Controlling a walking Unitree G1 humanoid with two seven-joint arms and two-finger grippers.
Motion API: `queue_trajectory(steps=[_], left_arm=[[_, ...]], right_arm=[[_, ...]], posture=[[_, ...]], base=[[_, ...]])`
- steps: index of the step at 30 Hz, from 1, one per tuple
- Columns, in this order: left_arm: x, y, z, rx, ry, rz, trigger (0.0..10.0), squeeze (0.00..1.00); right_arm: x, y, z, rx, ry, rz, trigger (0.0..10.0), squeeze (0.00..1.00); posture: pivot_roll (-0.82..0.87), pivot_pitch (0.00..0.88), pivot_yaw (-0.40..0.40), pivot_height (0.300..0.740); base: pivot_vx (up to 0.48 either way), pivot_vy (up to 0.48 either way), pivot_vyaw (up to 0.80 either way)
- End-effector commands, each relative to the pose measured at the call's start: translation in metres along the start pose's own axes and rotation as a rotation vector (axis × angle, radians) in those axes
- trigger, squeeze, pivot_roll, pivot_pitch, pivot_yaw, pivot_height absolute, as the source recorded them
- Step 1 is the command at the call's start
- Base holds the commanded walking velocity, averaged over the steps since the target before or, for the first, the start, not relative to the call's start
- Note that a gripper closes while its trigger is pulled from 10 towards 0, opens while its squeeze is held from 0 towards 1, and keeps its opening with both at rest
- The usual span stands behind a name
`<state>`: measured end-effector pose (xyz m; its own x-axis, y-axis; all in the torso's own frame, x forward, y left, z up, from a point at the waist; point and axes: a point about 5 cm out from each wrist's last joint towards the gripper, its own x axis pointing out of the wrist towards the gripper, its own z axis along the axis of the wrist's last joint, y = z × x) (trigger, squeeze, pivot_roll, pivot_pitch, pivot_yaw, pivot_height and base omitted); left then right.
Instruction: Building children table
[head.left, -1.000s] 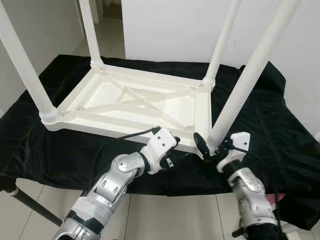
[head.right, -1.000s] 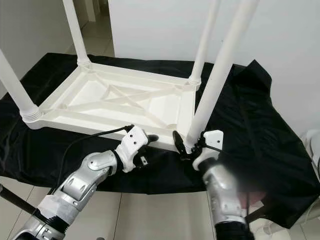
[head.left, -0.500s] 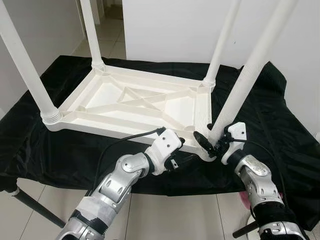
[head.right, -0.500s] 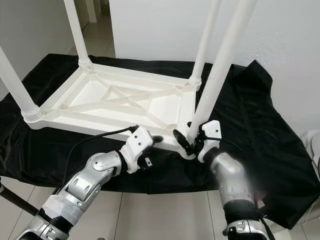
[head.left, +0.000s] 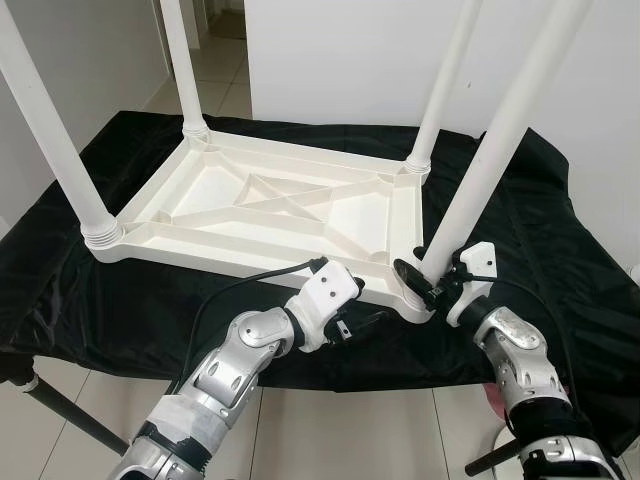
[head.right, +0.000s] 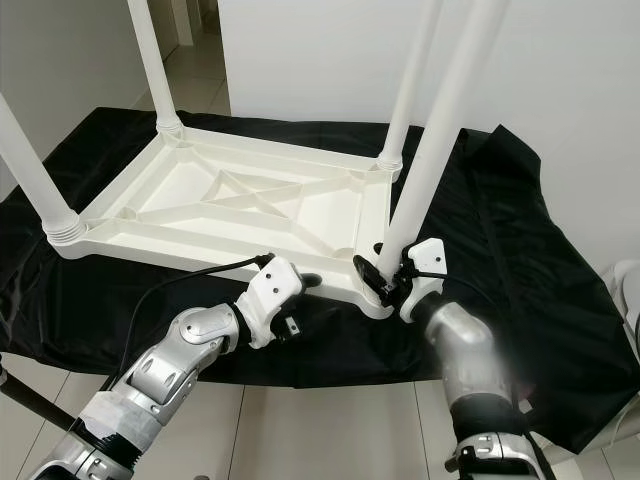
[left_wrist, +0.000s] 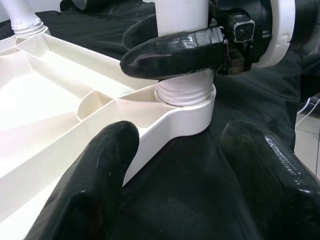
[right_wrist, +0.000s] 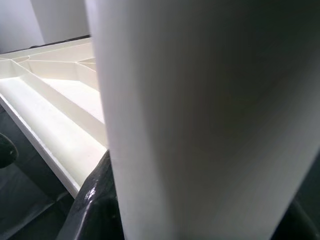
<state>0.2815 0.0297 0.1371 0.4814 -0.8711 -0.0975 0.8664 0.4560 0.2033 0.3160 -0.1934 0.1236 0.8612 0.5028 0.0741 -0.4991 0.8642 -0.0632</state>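
On black cloth (head.left: 120, 300), right gripper (head.left: 425, 285) clamps table leg (head.left: 490, 160); L gripper (head.left: 365, 318) beside.

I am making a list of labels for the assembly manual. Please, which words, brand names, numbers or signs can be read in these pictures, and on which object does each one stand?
No readable text in any view.
White table top, lying upside down: plain plastic, no brand or number.
Four white legs, including the near leg held by the right gripper: no marking.
Black cloth: plain.
Left gripper and both wrist housings: no legible label.
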Motion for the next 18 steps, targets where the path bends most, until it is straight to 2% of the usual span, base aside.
queue_trajectory(steps=[1, 4, 8, 10, 11, 13, 14, 16, 18], left_arm=[[0.000, -0.004, -0.001, 0.010, 0.001, -0.025, 10.0, 0.00], [0.000, -0.005, -0.002, 0.006, 0.000, -0.020, 10.0, 0.00], [-0.001, -0.006, -0.003, -0.003, -0.002, -0.014, 10.0, 0.00], [-0.002, -0.006, -0.004, -0.016, -0.005, -0.006, 10.0, 0.00], [-0.002, -0.006, -0.004, -0.016, -0.005, -0.006, 10.0, 0.00], [-0.003, -0.005, -0.004, -0.020, -0.006, -0.001, 10.0, 0.00], [-0.003, -0.005, -0.004, -0.020, -0.006, -0.001, 10.0, 0.00], [-0.003, -0.006, -0.005, -0.018, -0.005, 0.000, 10.0, 0.00], [-0.002, -0.006, -0.005, -0.017, -0.004, -0.005, 10.0, 0.00]], right_arm=[[-0.003, 0.001, -0.006, 0.034, 0.029, -0.050, 10.0, 0.00], [-0.001, 0.006, -0.005, 0.037, 0.025, -0.136, 10.0, 0.00], [0.000, 0.013, -0.004, 0.055, 0.021, -0.179, 10.0, 0.00], [0.001, 0.019, -0.005, 0.097, 0.018, -0.283, 10.0, 0.00], [0.001, 0.019, -0.005, 0.097, 0.018, -0.283, 10.0, 0.00], [-0.002, 0.022, -0.008, 0.122, 0.022, -0.429, 10.0, 0.00], [-0.002, 0.022, -0.008, 0.122, 0.022, -0.429, 10.0, 0.00], [-0.006, 0.024, -0.013, 0.154, 0.044, -0.597, 10.0, 0.00], [-0.008, 0.026, -0.013, 0.174, 0.033, -0.699, 10.0, 0.00]], posture=[[0.00, 0.000, -0.031, 0.740], [-0.01, 0.000, -0.036, 0.740], [-0.01, 0.000, -0.041, 0.740], [0.00, 0.000, -0.046, 0.740], [0.00, 0.000, -0.046, 0.740], [0.00, 0.000, -0.050, 0.740], [0.00, 0.000, -0.050, 0.740], [0.00, 0.000, -0.058, 0.740], [0.01, 0.000, -0.064, 0.740]], base=[[0.000, 0.000, 0.00], [0.000, 0.000, 0.00], [0.000, 0.000, 0.00], [0.000, 0.000, 0.00], [0.000, 0.000, 0.00], [0.000, 0.000, 0.00], [0.000, 0.000, 0.00], [0.000, 0.000, 0.00], [0.000, 0.000, 0.00]])
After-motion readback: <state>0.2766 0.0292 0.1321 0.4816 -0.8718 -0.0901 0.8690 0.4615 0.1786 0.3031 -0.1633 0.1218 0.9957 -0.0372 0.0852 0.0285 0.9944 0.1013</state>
